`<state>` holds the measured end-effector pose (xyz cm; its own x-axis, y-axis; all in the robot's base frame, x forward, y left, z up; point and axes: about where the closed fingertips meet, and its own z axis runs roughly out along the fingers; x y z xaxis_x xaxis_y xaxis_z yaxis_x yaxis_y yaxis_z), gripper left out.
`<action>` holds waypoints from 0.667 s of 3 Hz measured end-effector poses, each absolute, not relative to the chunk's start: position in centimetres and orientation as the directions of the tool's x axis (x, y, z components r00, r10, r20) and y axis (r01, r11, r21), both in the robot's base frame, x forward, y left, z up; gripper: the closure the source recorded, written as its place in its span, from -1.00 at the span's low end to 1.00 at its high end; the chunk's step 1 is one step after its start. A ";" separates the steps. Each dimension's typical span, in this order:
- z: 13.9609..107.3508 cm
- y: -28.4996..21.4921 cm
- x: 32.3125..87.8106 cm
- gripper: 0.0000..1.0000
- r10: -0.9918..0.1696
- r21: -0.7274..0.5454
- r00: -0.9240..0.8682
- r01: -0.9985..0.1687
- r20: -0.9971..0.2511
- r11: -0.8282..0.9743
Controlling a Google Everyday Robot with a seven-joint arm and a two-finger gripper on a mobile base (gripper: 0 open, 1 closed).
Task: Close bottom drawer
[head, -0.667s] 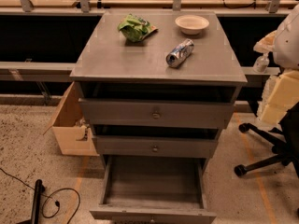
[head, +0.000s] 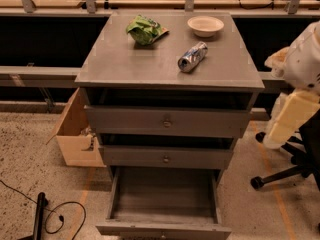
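The bottom drawer (head: 164,230) of the grey cabinet (head: 120,66) is pulled far out and shows an empty grey tray (head: 165,194). Its front edge lies at the bottom of the view, and a small knob (head: 162,237) just shows there. The two upper drawers (head: 167,121) (head: 166,157) are each out a little, with brass knobs. My white and cream arm (head: 295,94) stands to the right of the cabinet, apart from it. My gripper itself is in view.
On the cabinet top lie a green bag (head: 145,30), a crushed can (head: 192,56) and a white bowl (head: 205,26). An open cardboard box (head: 75,134) stands at the left. An office chair base (head: 285,174) is at the right, and a black cable (head: 55,219) lies on the floor.
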<state>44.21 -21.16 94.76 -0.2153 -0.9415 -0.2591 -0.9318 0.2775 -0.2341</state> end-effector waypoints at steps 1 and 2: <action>87.3 -20.2 44.0 -1.00 -0.917 -0.174 -0.204 -0.945 -0.343 0.276; 78.4 -18.8 44.5 -1.00 -0.902 -0.135 -0.186 -0.957 -0.389 0.255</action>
<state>44.47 -18.78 78.36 -0.1857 -0.9024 -0.3888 -0.9573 0.2554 -0.1355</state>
